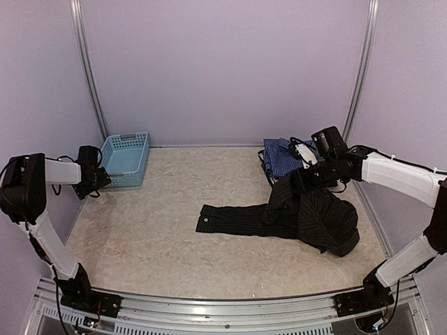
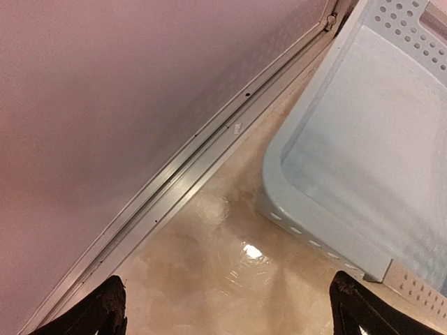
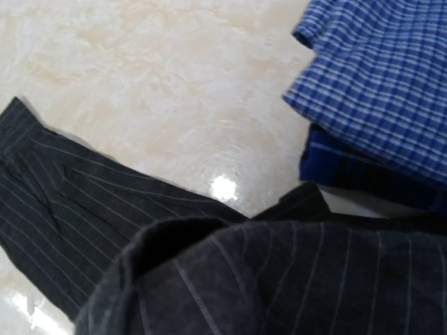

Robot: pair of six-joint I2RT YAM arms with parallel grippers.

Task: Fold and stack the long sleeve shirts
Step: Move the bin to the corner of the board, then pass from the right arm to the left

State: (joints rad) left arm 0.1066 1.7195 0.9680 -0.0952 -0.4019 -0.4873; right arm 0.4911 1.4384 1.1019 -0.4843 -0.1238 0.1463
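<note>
The black pinstriped shirt [image 1: 314, 216] lies crumpled at the right of the table, with one sleeve [image 1: 223, 218] stretched out to the left. Its cloth rises in a peak to my right gripper [image 1: 297, 183], which looks shut on it. In the right wrist view the black shirt [image 3: 279, 279] covers my fingers. The blue check shirt [image 1: 281, 157] lies folded on a stack behind it at the back right, and shows in the right wrist view [image 3: 377, 77]. My left gripper [image 1: 96, 180] is open and empty at the far left, its fingertips [image 2: 108, 307] spread wide over bare table.
A light blue plastic basket [image 1: 124, 137] stands at the back left, just right of my left gripper; its wall [image 2: 307, 216] is close to my right finger. The side wall's metal rail [image 2: 181, 174] runs close on the left.
</note>
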